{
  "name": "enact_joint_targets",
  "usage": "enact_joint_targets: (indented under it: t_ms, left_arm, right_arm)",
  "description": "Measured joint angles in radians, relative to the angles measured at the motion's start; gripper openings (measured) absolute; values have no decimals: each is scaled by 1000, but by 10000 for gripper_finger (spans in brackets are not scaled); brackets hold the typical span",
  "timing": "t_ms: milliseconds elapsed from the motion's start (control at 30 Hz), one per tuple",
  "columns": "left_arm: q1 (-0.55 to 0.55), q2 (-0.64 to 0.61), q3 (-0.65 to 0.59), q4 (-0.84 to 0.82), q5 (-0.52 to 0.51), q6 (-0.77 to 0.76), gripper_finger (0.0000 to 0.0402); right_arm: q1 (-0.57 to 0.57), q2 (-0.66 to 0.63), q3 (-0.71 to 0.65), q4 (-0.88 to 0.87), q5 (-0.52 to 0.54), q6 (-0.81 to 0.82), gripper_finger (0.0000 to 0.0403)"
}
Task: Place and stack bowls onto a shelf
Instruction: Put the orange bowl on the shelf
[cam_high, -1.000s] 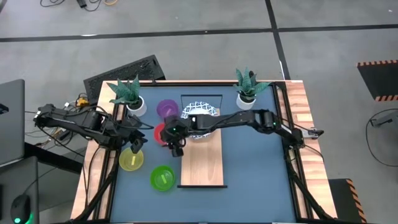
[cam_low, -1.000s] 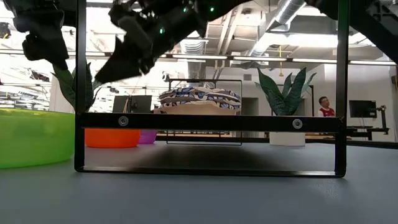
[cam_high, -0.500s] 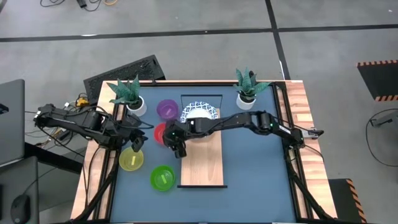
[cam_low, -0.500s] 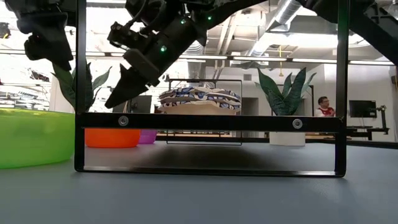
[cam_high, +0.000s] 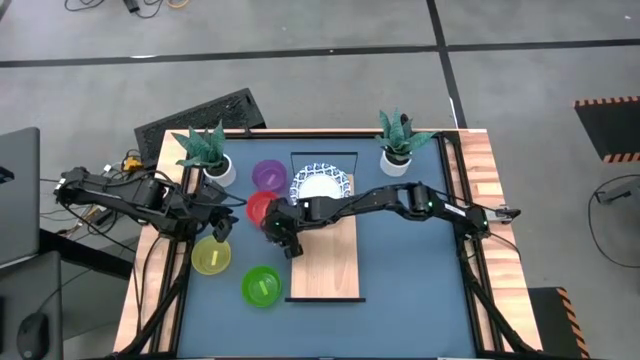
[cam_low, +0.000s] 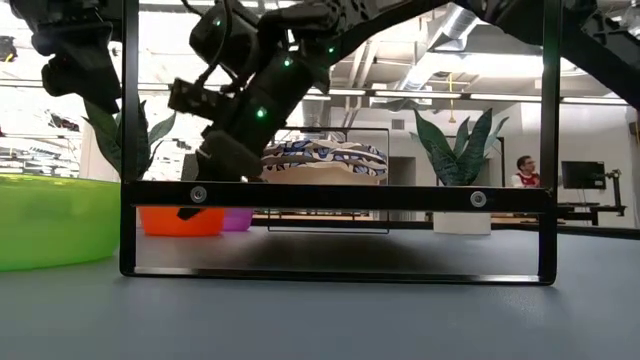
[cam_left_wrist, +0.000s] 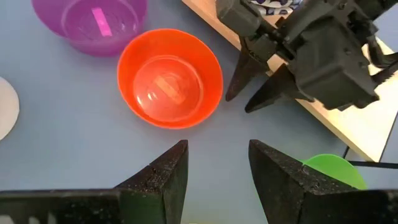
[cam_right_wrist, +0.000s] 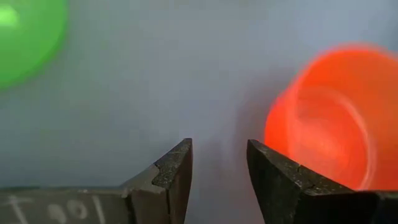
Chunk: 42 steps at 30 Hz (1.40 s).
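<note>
reaching across the shelf (cam_high: 323, 262), the right gripper (cam_high: 277, 229) is held low at the plank's left edge, just beside the red bowl (cam_high: 260, 209), fingers parted with nothing between them. the left gripper (cam_high: 222, 226) is seen left of the shelf, between the red bowl and the yellow bowl (cam_high: 211, 257), its fingers likewise apart and empty. the patterned white bowls (cam_high: 321, 184) are set on the shelf's far end; the purple bowl (cam_high: 268, 175) and green bowl (cam_high: 262, 286) are left on the tabletop beside the shelf.
</note>
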Motion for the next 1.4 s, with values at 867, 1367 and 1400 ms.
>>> enact_joint_targets:
  t_ms: [867, 1367, 1400]
  left_arm:
    - [0, 0, 0, 0, -10, 1, 154]
    - [0, 0, 0, 0, -31, 18, 154]
    - [0, 0, 0, 0, -31, 18, 154]
  right_arm:
    - [-32, -12, 57, 15, 81, -3, 168]
    - [-35, 33, 56, -12, 96, -48, 168]
    - [-36, 33, 56, -10, 105, -48, 168]
